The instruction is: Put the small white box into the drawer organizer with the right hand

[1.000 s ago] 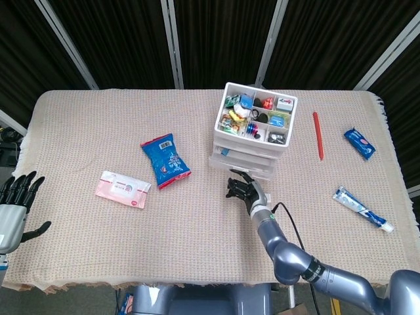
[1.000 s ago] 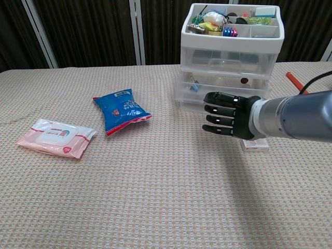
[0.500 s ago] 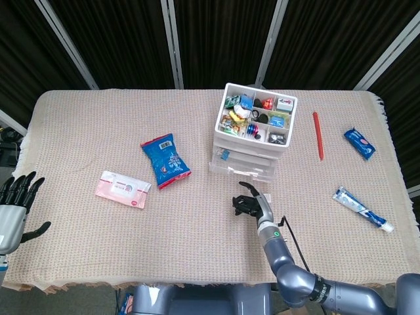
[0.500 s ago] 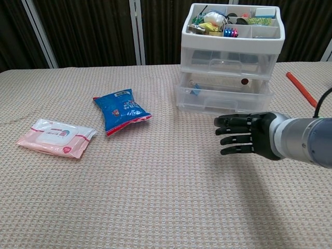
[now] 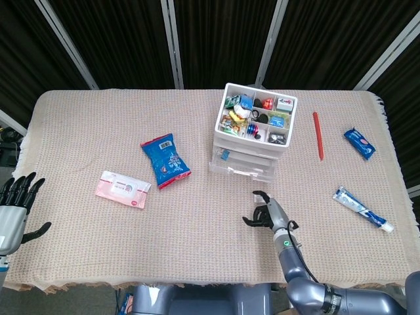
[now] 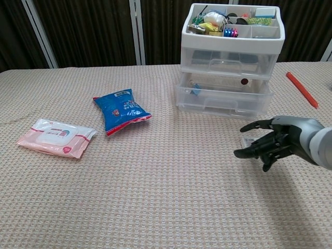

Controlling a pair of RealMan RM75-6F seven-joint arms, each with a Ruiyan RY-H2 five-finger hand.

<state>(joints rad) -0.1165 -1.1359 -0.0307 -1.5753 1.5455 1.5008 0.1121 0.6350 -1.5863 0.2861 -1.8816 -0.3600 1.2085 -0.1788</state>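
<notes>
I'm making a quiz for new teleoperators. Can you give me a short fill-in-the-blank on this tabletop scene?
1. The right hand hovers with fingers spread over the small white ____.
2. The blue snack bag lies between the pink wipes pack and the drawer ____.
3. The organizer's bottom drawer is pulled slightly ____.
4. The red pen lies on the organizer's ____ side in the head view.

Missing words: box; organizer; open; right
</notes>
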